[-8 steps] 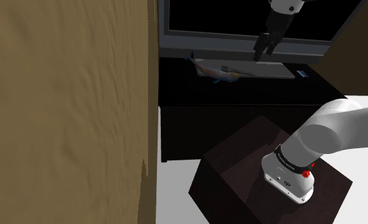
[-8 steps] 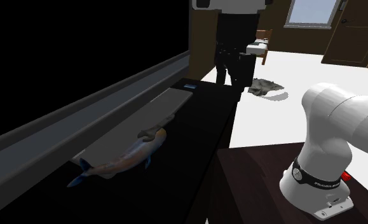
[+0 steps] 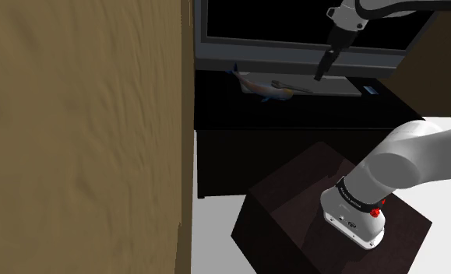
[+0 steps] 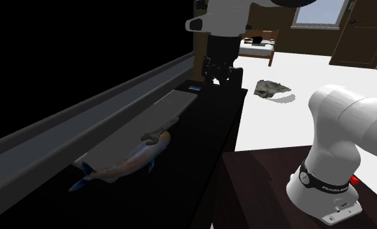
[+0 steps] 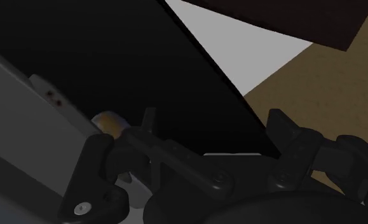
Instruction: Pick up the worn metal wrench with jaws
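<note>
Shoulder view: gripper (image 3: 320, 75) hangs over the black bench (image 3: 239, 117) in front of the TV (image 3: 278, 58). Wrench (image 3: 266, 88) lies well apart, toward this view's left, against the grey TV base (image 3: 332, 86). Count: one wrench, one small box (image 3: 369, 91). Second exterior view: wrench (image 4: 125, 162) rests partly on the base edge. Likely risks: a finger lands on the base and the pinch slips, or the hand clips the screen. Wrist view: two fingers (image 5: 150, 124), spread, holding nothing.
</note>
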